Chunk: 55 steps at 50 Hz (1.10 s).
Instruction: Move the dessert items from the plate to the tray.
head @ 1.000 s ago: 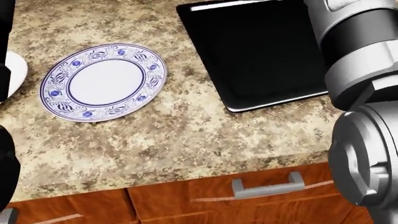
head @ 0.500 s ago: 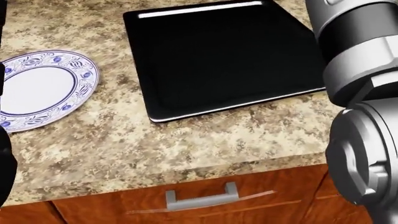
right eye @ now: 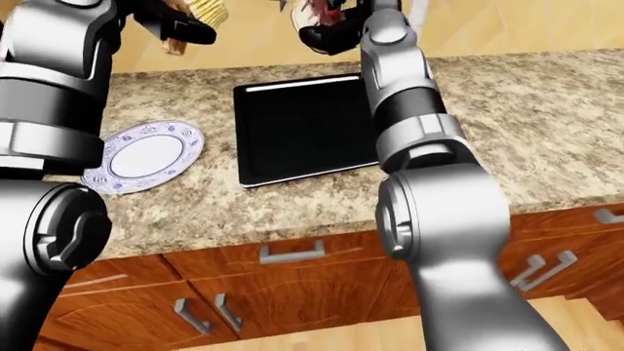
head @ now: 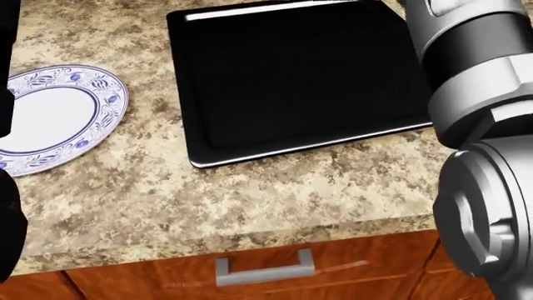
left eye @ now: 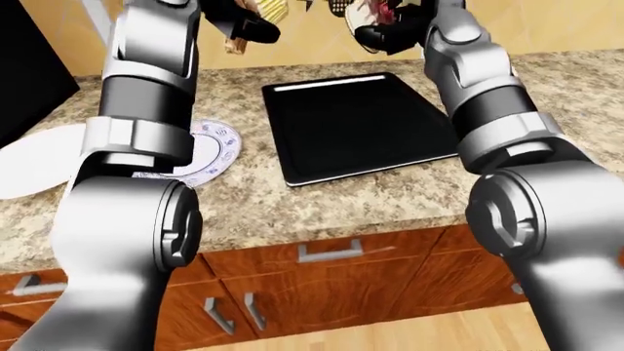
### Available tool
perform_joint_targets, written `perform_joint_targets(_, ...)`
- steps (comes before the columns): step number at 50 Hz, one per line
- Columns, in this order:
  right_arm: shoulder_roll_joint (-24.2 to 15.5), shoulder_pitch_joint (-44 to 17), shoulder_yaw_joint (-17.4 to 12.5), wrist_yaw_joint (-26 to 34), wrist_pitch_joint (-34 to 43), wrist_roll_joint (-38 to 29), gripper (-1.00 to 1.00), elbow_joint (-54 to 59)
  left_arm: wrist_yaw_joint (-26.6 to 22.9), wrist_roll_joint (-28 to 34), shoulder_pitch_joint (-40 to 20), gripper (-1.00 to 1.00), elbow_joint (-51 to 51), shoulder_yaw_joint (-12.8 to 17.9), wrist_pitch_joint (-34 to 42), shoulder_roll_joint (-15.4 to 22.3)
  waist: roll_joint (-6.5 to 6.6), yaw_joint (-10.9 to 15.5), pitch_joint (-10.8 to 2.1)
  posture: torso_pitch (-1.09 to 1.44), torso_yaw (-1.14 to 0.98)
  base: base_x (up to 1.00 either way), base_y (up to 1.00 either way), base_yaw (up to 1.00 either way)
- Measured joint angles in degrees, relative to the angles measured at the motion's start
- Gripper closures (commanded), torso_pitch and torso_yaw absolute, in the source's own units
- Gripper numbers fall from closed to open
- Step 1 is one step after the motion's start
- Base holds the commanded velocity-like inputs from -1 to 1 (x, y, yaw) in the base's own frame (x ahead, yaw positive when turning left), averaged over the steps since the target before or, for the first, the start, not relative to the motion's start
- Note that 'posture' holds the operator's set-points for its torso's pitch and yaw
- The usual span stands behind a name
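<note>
Both hands are raised at the frames' top edge — the left hand (right eye: 185,22) gripping a cupcake (right eye: 207,10), the right hand (left eye: 390,29) closed on a pink-topped dessert (left eye: 369,13) — so lower each slowly onto the black tray (head: 292,81), right of the emptied plate (head: 50,112).

Speckled granite counter (head: 250,200) over reddish wood cabinets (right eye: 322,281), pale wood floor (left eye: 429,333).

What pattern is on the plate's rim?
Blue floral scrollwork on white around the plate, clearest in the head view.
</note>
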Motion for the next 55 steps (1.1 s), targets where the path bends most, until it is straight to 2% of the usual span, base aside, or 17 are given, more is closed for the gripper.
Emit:
perform_joint_targets(4,1.0,1.7,0.2,1.1,1.8,0.3,1.0,2.4,-0.2,0.2,1.7,1.0,2.2,0.1,1.3,0.1,-1.38,1.1,0.16,0.0,0.0,0.24,-0.03,0.0)
perform_joint_targets(6,1.5,2.0,0.5,1.7,2.7,0.2,1.0,3.1,-0.2,0.4,2.1,1.0,3.0,0.3,1.9,0.4,-0.66,1.5,0.45,0.0,0.0,0.48,-0.07,0.0)
perform_joint_targets(11,0.6,0.0,0.1,1.2,1.9,0.4,1.0,0.9,0.2,0.5,-0.3,1.0,0.4,0.4,1.0,0.8,0.51,1.5,-1.06,0.0,0.0,0.27,-0.16,0.0)
perform_joint_targets(15,0.3,-1.8,-0.1,0.2,-0.8,0.5,1.0,-1.9,0.6,0.5,-1.4,1.0,-1.8,0.6,-0.6,0.9,-2.13,2.0,0.19,0.0,0.0,0.0,0.0,0.0)
perform_joint_targets(16,0.3,-1.7,-0.4,0.3,-1.0,0.7,1.0,-1.7,0.6,0.5,-1.3,1.0,-1.4,0.4,-0.6,0.7,-3.63,2.1,0.16,0.0,0.0,0.0,-0.12,0.0)
perform_joint_targets(17,0.2,-1.1,-0.7,0.5,-0.9,1.0,1.0,-1.3,0.5,0.5,-0.6,1.0,-1.0,0.2,-0.6,0.2,-3.94,1.8,-0.41,0.0,0.0,0.0,-0.67,0.0)
perform_joint_targets(20,0.5,0.6,-0.5,0.9,0.6,1.4,1.0,1.1,-0.3,0.3,1.3,1.0,1.3,-0.3,0.5,-0.1,-0.97,1.6,0.18,0.0,0.0,0.02,-1.0,0.0)
perform_joint_targets(22,1.1,1.2,-0.1,1.2,1.6,1.3,1.0,2.1,-0.3,0.5,1.7,1.0,2.1,0.2,1.4,0.4,0.73,1.5,-0.78,0.0,0.0,0.08,-0.7,0.0)
perform_joint_targets(23,1.3,1.2,-0.2,1.2,2.0,1.4,1.0,2.3,-0.2,0.7,1.6,1.0,2.1,0.3,1.7,0.5,0.45,1.6,-1.28,0.0,0.0,0.0,0.0,0.0)
perform_joint_targets(24,1.1,0.6,0.3,1.0,2.2,1.2,1.0,2.1,0.0,0.8,1.0,1.0,1.7,0.4,1.8,0.8,-0.71,1.4,-0.93,0.0,0.0,0.0,0.0,0.0)
perform_joint_targets(26,0.3,-0.1,0.2,0.4,1.7,0.9,1.0,0.8,0.2,0.8,-0.6,1.0,0.0,0.3,1.2,0.5,-4.34,-0.4,0.0,0.0,0.0,0.0,0.0,0.0)
perform_joint_targets(29,-0.6,0.9,-0.1,-0.3,0.8,0.6,1.0,0.6,0.0,0.4,0.0,1.0,-0.9,-0.6,-0.3,-1.1,-4.11,-1.4,1.72,0.0,0.0,0.0,0.0,0.0)
perform_joint_targets(39,0.6,0.8,1.1,-0.1,1.2,-1.1,1.0,0.8,0.0,0.7,-0.1,1.0,0.8,-0.2,-0.3,-0.3,-3.09,0.1,1.17,0.0,0.0,0.0,0.0,0.0)
perform_joint_targets(42,0.9,0.9,1.4,0.3,1.3,-1.8,1.0,0.8,-0.2,0.8,-0.2,1.0,0.8,-0.4,-0.7,-0.4,-1.84,-0.3,0.64,0.0,0.0,0.0,0.0,0.0)
perform_joint_targets(44,1.2,0.9,1.5,0.4,1.5,-2.3,1.0,1.0,-0.3,0.9,-0.1,1.0,1.1,-0.5,-0.9,-0.5,0.08,-0.5,-0.1,0.0,0.0,0.0,0.0,0.0)
perform_joint_targets(50,2.5,1.6,1.4,0.6,2.7,-3.0,1.0,2.0,-0.6,2.3,1.2,1.0,5.7,-0.9,-2.4,-0.7,-1.93,0.8,-0.67,0.0,0.0,0.0,0.0,0.0)
perform_joint_targets(55,2.7,1.7,1.6,1.4,3.8,-3.4,1.0,1.8,0.2,3.2,1.3,1.0,10.1,-1.3,-4.2,-2.2,-2.55,1.4,-0.83,0.0,0.0,0.0,0.0,0.0)
